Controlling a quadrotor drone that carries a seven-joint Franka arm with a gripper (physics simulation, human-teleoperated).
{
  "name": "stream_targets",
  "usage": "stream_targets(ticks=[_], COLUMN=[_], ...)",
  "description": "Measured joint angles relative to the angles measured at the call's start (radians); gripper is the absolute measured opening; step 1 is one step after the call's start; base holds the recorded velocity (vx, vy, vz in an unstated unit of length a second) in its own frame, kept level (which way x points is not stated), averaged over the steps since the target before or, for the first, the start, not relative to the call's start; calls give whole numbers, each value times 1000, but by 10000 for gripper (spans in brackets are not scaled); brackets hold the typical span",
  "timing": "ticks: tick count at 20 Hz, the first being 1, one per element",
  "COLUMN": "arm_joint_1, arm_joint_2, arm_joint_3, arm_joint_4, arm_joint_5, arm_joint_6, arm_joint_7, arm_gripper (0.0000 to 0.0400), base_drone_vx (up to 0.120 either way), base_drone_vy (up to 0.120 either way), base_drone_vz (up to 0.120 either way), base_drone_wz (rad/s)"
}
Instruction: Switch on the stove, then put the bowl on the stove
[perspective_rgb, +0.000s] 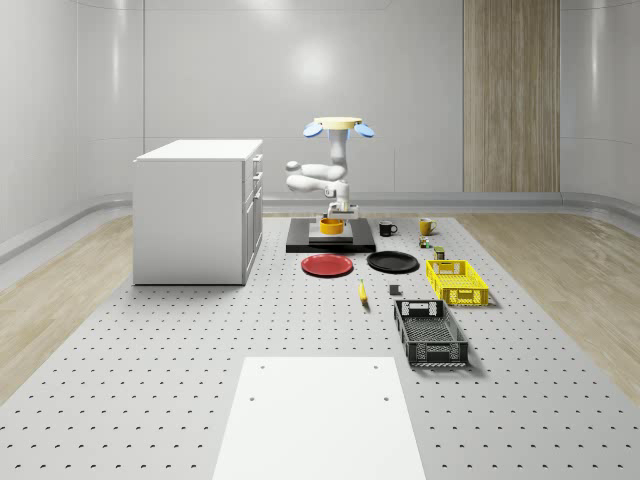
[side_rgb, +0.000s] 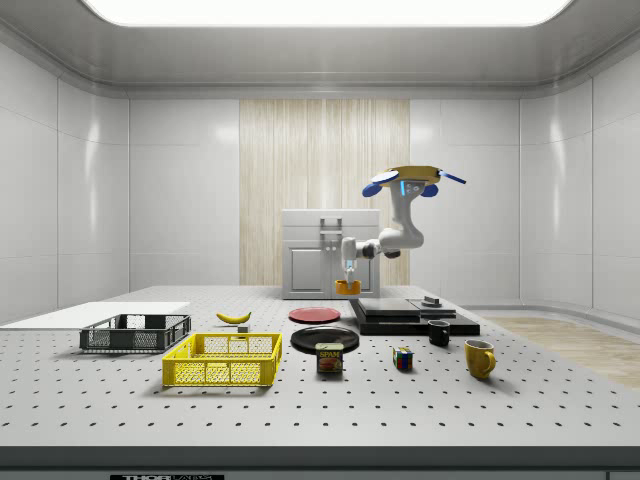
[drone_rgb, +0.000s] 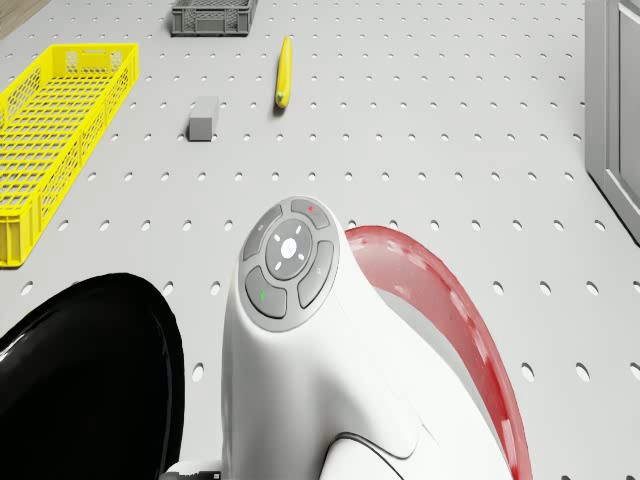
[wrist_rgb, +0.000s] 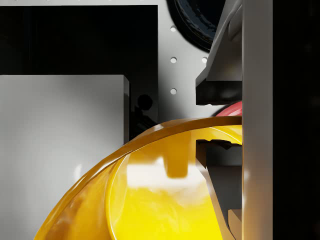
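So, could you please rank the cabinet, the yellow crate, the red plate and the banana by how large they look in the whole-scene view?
Largest to smallest:
1. cabinet
2. yellow crate
3. red plate, close to the crate in apparent size, so that order is unsure
4. banana

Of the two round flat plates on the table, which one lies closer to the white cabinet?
The red plate; the black plate lies on its far side from the white cabinet, toward the yellow crate.
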Motion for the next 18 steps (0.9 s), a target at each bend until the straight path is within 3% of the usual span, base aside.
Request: stream_targets(ticks=[18], arm_joint_1=[0], arm_joint_2=[0], arm_joint_3=[0], arm_joint_4=[0], arm_joint_5=[0], arm_joint_6=[0], arm_joint_7=[0], arm_gripper=[100], base_drone_vx=[-120], base_drone_vy=[0], base_drone_vz=[0], base_drone_wz=[0])
